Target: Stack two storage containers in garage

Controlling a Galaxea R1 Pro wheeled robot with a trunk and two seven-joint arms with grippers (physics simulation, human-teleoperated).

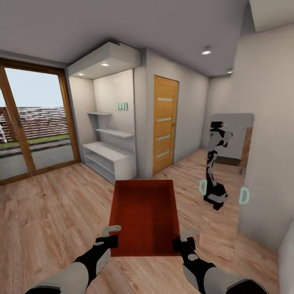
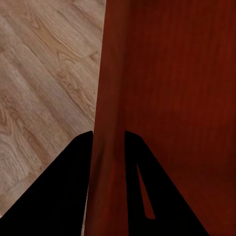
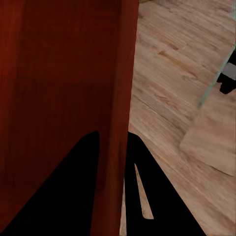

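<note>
One storage container is in sight, an orange-red open bin carried level in front of the robot above the light wood-plank floor, and two grippers hold it. In the head view the left gripper grips the bin's near corner at about 7 o'clock of the bin, and the right gripper grips the near corner at about 5 o'clock, so the bin reaches away from both toward 12 o'clock. The left wrist view gives what the head view cannot: the bin's side wall runs straight between the two dark fingers, one finger outside over the planks, the other inside the bin, the jaws pinched onto that wall. The right wrist view shows the same for the other side, the wall passing between the black fingers and clamped there, with wood floor beyond. The head view alone takes in the room: one wooden door with pale strips at about 12 o'clock, one white shelving alcove at 11 o'clock, one large wood-framed glass door at 9 o'clock, and one tall mirror leaning on the wall at 2 o'clock, holding the robot's reflection. Two recessed lights glow in the alcove's top.
</note>
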